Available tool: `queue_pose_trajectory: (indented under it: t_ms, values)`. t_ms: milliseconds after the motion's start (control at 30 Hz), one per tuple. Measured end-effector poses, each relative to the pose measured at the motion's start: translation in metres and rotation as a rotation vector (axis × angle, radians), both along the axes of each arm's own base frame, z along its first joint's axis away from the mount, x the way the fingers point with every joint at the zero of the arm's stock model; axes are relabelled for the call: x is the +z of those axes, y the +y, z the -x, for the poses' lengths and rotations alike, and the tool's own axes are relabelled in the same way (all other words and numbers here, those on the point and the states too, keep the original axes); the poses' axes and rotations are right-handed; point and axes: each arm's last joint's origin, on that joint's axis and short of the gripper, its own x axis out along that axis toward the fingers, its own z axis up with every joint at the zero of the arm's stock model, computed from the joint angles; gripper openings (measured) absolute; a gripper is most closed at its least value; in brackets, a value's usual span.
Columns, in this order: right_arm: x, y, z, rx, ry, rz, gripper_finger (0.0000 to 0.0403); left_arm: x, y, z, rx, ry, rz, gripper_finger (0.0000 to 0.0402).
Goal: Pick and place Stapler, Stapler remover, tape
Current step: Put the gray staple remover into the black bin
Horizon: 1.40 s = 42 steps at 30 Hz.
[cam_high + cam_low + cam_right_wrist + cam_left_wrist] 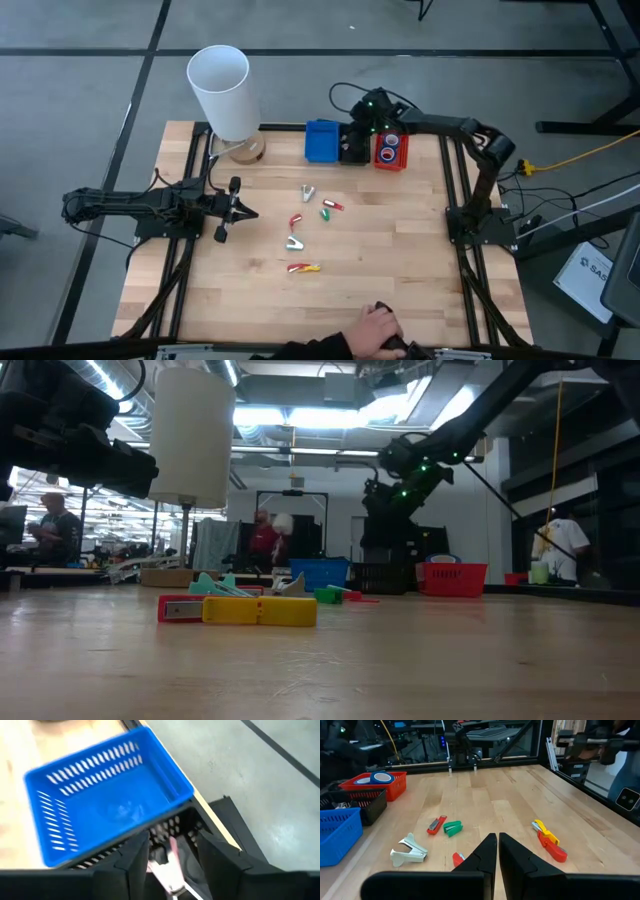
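- Right end effector [172, 840] hangs over the black basket [172, 824] at the far edge of the desk [400, 260]. It's open and empty above a small pink-and-white piece, I'd guess a stapler remover [168, 869].
- The piece is slim and light, with a pale metal end.
- Left end effector [498, 840] is pinched closed on nothing, waiting near the left edge.
- More staplers and removers sit mid-desk, e.g. a white remover [409, 851]. Tape [382, 777] is in the red basket [395, 790].
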Motion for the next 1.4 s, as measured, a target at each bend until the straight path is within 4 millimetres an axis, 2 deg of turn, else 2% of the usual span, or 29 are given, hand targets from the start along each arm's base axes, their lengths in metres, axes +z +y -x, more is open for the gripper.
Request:
queue_pose_trajectory:
  t_ms: [300,500,667,1000,1133,1400]
  values:
    - [0.014,0.016,-0.011,0.045,0.0,0.059,0.0171,0.0,0.0,0.0,0.0,0.0,0.0,0.0015]
    - [0.032,0.033,-0.032,0.214,0.032,0.182,0.017,0.0,0.0,0.0,0.0,0.0,0.0,0.0015]
    - [0.038,0.056,-0.049,0.375,0.05,0.288,0.017,0.0,0.0,0.0,0.0,0.0,0.0,0.0015]
    - [0.034,0.107,-0.073,0.731,0.084,0.436,0.017,0.0,0.0,0.0,0.0,0.0,0.0,0.0015]
    - [0.023,0.125,-0.083,0.854,0.091,0.449,0.017,0.0,0.0,0.0,0.0,0.0,0.0,0.0015]
    - [-0.004,0.144,-0.097,1.004,0.142,0.508,0.017,0.0,0.0,0.0,0.0,0.0,0.0,0.0015]
